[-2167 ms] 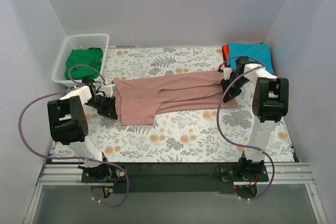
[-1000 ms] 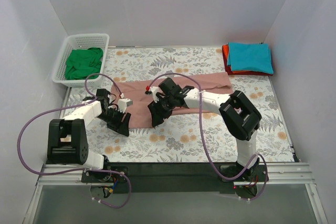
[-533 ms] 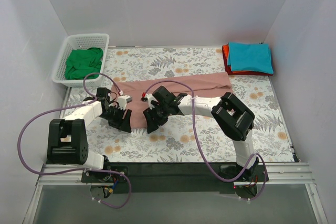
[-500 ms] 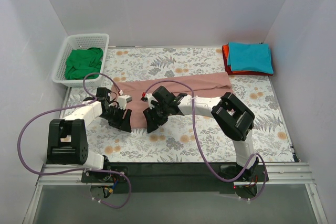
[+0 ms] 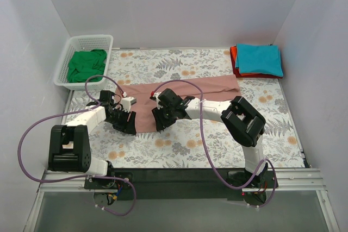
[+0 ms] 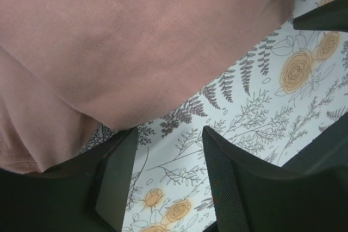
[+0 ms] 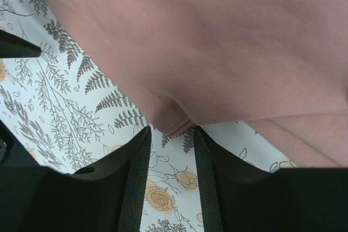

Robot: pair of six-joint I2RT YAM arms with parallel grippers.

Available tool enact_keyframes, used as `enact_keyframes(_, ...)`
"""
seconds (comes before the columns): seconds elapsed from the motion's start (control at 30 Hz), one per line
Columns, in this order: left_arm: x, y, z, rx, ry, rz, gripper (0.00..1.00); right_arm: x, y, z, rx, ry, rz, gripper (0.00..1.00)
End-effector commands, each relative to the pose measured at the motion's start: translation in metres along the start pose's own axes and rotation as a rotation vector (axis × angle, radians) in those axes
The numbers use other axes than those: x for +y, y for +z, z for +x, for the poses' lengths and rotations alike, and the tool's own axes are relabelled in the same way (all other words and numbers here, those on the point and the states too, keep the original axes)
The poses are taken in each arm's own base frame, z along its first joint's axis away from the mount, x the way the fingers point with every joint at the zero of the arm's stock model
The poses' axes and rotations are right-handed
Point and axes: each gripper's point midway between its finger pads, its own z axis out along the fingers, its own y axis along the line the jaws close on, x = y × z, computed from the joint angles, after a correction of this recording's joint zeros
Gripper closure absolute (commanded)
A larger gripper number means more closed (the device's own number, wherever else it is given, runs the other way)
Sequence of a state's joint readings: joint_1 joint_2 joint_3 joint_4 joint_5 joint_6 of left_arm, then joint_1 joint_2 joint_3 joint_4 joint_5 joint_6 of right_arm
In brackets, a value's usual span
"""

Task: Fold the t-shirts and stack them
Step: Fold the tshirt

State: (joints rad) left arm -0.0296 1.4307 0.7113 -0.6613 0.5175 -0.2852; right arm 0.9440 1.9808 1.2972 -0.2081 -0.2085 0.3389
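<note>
The dusty-pink t-shirt [image 5: 212, 84] lies folded lengthwise across the middle of the floral cloth, plain side up. My left gripper [image 5: 129, 125] is open at its near left hem; in the left wrist view [image 6: 168, 134] the jaws are empty and the hem [image 6: 163, 80] lies just past the fingertips. My right gripper [image 5: 161, 122] is open at the near edge of the shirt; in the right wrist view [image 7: 171, 132] a folded corner [image 7: 175, 122] sits between the fingertips. A green tee [image 5: 86, 64] lies in the basket. A teal tee [image 5: 259, 57] is stacked on a red-orange one [image 5: 234, 55].
The white mesh basket [image 5: 89, 39] stands at the back left. The folded stack sits at the back right corner. White walls close in the table on three sides. The floral table cloth [image 5: 185, 145] is bare in front of the shirt.
The right arm has swung from the far right over to the shirt's near left part. Both grippers now stand open at the near hem, shifted slightly toward me.
</note>
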Motion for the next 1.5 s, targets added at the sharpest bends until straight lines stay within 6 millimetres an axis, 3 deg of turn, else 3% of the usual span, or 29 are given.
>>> enact_keyframes(0.0, 0.021, 0.008, 0.009, 0.030, 0.033, -0.091, 0.50, -0.035, -0.005, 0.031, 0.079, 0.031, 0.164, 0.55)
enact_keyframes(0.1, 0.021, 0.007, 0.010, 0.022, 0.039, -0.099, 0.50, -0.031, -0.007, 0.033, 0.077, 0.033, 0.144, 0.54)
enact_keyframes(0.23, 0.021, 0.009, 0.008, 0.013, 0.027, -0.099, 0.50, -0.026, 0.008, 0.041, 0.109, 0.021, 0.136, 0.56)
enact_keyframes(0.4, 0.019, 0.009, 0.007, 0.009, 0.037, -0.092, 0.62, -0.027, 0.015, 0.055, 0.137, 0.009, 0.145, 0.59)
enact_keyframes(0.43, 0.018, 0.010, 0.009, 0.014, 0.041, -0.090, 0.65, -0.026, 0.017, 0.052, 0.135, 0.006, 0.140, 0.61)
enact_keyframes(0.57, 0.018, 0.013, 0.013, 0.036, 0.034, -0.084, 0.80, -0.026, 0.028, 0.053, 0.161, -0.013, 0.119, 0.94)
enact_keyframes(0.7, 0.017, 0.010, 0.009, 0.025, 0.034, -0.089, 1.00, -0.023, 0.021, 0.046, 0.142, -0.021, 0.104, 0.99)
enact_keyframes(0.83, 0.012, -0.004, -0.011, -0.032, 0.041, -0.094, 1.00, -0.013, 0.006, 0.025, 0.089, -0.047, 0.068, 0.99)
enact_keyframes(0.93, 0.012, -0.011, -0.012, -0.008, 0.011, -0.110, 0.99, -0.010, -0.002, 0.018, 0.062, -0.058, 0.065, 0.99)
enact_keyframes(0.97, 0.013, -0.013, -0.010, 0.012, -0.002, -0.121, 0.86, -0.011, -0.003, 0.019, 0.063, -0.057, 0.066, 0.99)
enact_keyframes(1.13, 0.023, -0.017, -0.005, 0.027, 0.001, -0.188, 0.59, -0.016, -0.001, 0.024, 0.074, -0.044, 0.071, 0.99)
enact_keyframes(1.47, 0.031, -0.003, -0.008, 0.044, -0.022, -0.177, 0.55, -0.019, 0.001, 0.024, 0.086, -0.023, 0.057, 0.99)
